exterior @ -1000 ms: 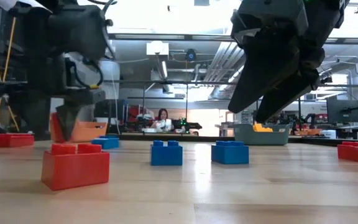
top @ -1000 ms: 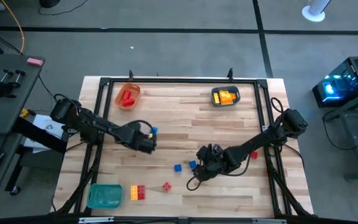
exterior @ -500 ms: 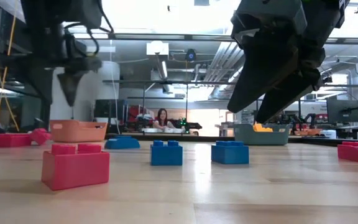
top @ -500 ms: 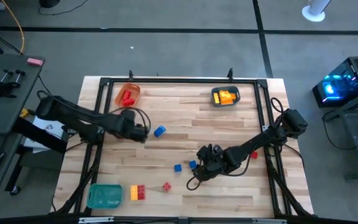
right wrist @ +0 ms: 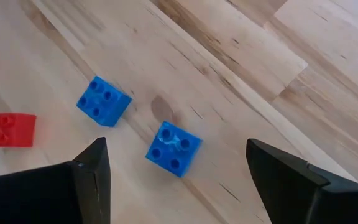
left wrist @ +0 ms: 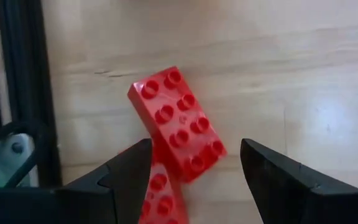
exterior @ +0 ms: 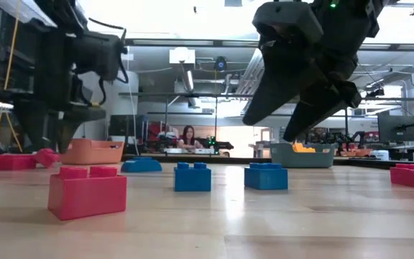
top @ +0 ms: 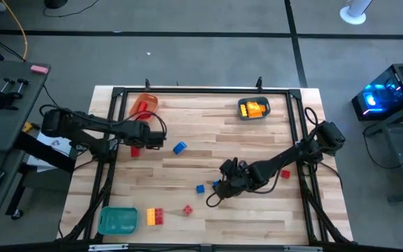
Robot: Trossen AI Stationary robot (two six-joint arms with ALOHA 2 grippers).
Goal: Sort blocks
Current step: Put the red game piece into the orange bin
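Red long brick [left wrist: 178, 122] sits on the wooden counter [top: 257, 143] right in front of the left gripper [top: 158, 137], lying flat between its fingers [left wrist: 126, 174] but not clamped; fingers spread apart, nothing held. A second red brick [left wrist: 160, 199] lies just beside it, partly hidden by one finger. That gripper is at the counter's left side, just beside the orange tray [top: 144, 104], which stands upright; red bricks lie partly under the arm there.

Right gripper [top: 222, 189] hangs low over the counter's middle front, fingers [right wrist: 278, 180] wide open and empty. Below it in the right wrist view: two small blue bricks [right wrist: 173, 149] [right wrist: 103, 101] close together but apart, and a small red brick [right wrist: 10, 130] farther off.

Other blocks:
- larger blue piece [top: 180, 148] near the left gripper, clear of it
- yellow-and-red joined bricks [top: 155, 216] at the front, just beside the green tray [top: 117, 220]
- small red brick [top: 187, 209] to their right
- red brick [top: 284, 174] beside the right arm
- yellow and orange bricks [top: 254, 108] in the gray tray [top: 243, 113] at the back right

Low view: red brick [exterior: 87, 196] nearest the camera, two blue ones [exterior: 192, 177] [exterior: 266, 176] behind it. A person is seated far off in the room.
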